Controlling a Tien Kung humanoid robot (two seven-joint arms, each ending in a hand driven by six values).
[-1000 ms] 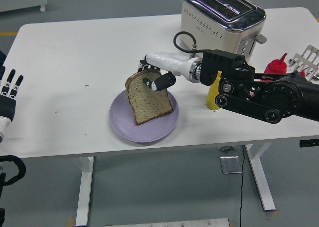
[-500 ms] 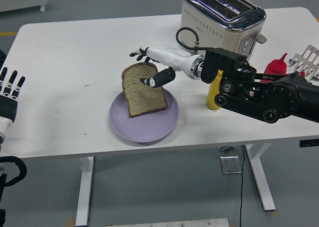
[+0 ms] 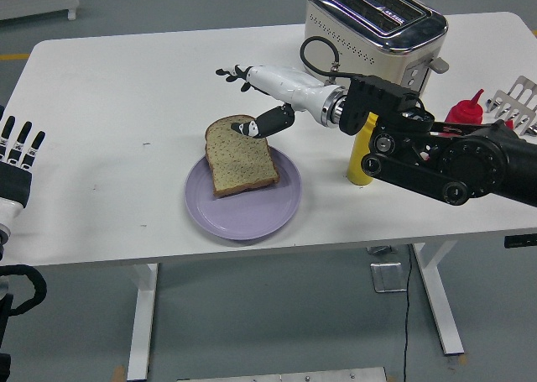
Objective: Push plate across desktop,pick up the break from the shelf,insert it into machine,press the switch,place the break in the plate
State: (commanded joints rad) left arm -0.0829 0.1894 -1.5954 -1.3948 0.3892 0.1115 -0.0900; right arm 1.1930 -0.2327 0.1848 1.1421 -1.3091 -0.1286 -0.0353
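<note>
Head view has the bread slice [image 3: 241, 156] lying flat on the purple plate [image 3: 252, 214], far edge overhanging the plate's rim, while the right hand [image 3: 252, 105] hovers above that edge, fingers spread and empty, thumb nearly touching the crust.

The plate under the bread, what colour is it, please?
Pale purple plate, head view.

Right hand [image 3: 262, 96] extended mid-table, fingers [image 3: 231, 73] spread; left hand [image 3: 17, 157] resting at left edge, fingers straight.
</note>
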